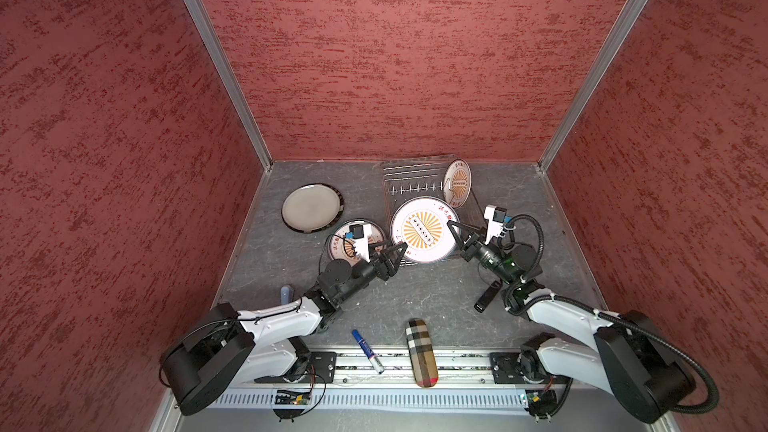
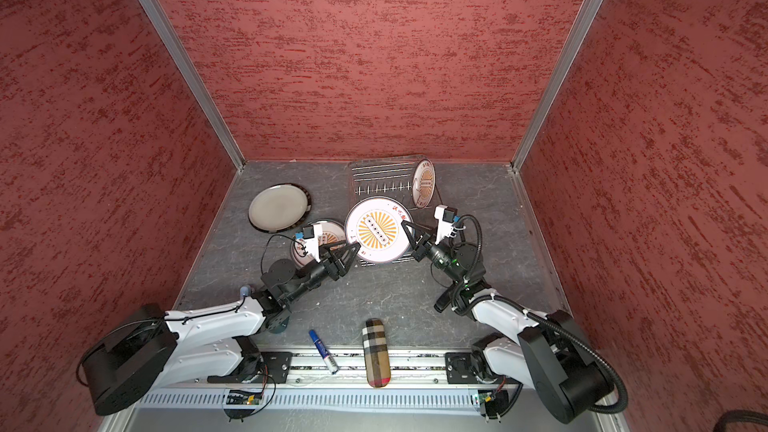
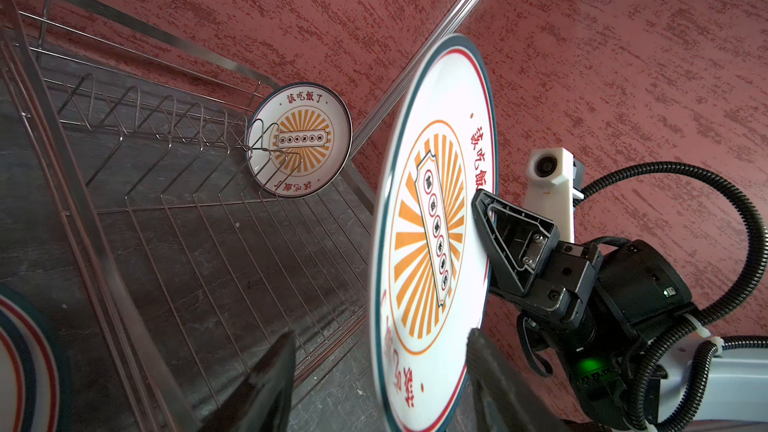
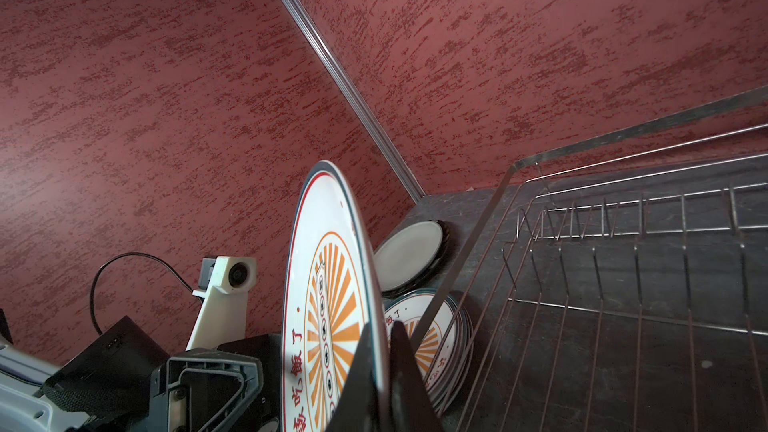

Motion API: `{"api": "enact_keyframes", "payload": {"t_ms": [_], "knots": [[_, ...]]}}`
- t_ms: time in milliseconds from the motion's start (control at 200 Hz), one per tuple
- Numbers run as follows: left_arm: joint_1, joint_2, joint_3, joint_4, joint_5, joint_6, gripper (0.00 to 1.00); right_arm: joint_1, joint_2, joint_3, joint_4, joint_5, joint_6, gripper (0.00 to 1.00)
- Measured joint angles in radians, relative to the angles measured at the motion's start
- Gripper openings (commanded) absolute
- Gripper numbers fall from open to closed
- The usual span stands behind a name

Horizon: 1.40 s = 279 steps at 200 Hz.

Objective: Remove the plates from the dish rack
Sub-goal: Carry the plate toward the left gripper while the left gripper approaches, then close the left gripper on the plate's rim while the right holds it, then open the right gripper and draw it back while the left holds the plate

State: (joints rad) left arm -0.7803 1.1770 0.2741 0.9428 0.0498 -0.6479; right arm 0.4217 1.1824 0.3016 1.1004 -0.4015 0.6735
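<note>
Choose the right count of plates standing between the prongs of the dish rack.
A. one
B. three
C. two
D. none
A: a single upright plate sits between the prongs of the dish rack; the lifted plate is gripped at its rim by the right pincer, clear of the prongs.

Dish rack (image 1: 399, 176), silver wire: small sunburst plate (image 1: 457, 182) upright inside. Large sunburst plate (image 1: 424, 230) aloft, tilted. Grey plate (image 1: 311, 206) and sunburst stack (image 4: 449, 326) flat on worktop.

Left black parallel gripper (image 1: 400, 252) at mid-frame, jaws apart — right black parallel gripper (image 1: 451, 225) facing it, jaws pinched together.
</note>
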Motion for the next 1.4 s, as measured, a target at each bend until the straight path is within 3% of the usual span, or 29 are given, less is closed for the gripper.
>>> {"api": "enact_keyframes", "payload": {"t_ms": [301, 526, 721, 1012, 1087, 1273, 1398], "knots": [[0.0, 0.034, 0.001, 0.0, -0.007, -0.023, 0.31, 0.008, 0.042, -0.005, 0.026, 0.002, 0.0, 0.0], [0.0, 0.048, 0.009, -0.001, -0.011, -0.035, 0.2, 0.01, 0.072, -0.005, 0.04, 0.002, 0.002, 0.0], [0.002, 0.054, 0.015, 0.001, -0.031, -0.063, 0.04, 0.012, 0.072, -0.005, 0.058, 0.002, -0.004, 0.0], [0.006, 0.062, 0.025, 0.008, -0.03, -0.099, 0.0, 0.013, 0.072, -0.005, 0.061, 0.002, -0.009, 0.0], [0.006, 0.062, 0.025, 0.008, -0.03, -0.101, 0.0, 0.013, 0.072, -0.005, 0.061, 0.001, -0.013, 0.14], [0.005, 0.067, 0.026, 0.007, -0.031, -0.097, 0.0, 0.016, 0.08, 0.002, 0.039, -0.021, -0.026, 0.36], [0.006, 0.069, 0.024, 0.003, -0.038, -0.097, 0.0, 0.026, 0.095, 0.021, 0.036, -0.06, -0.022, 0.71]]}}
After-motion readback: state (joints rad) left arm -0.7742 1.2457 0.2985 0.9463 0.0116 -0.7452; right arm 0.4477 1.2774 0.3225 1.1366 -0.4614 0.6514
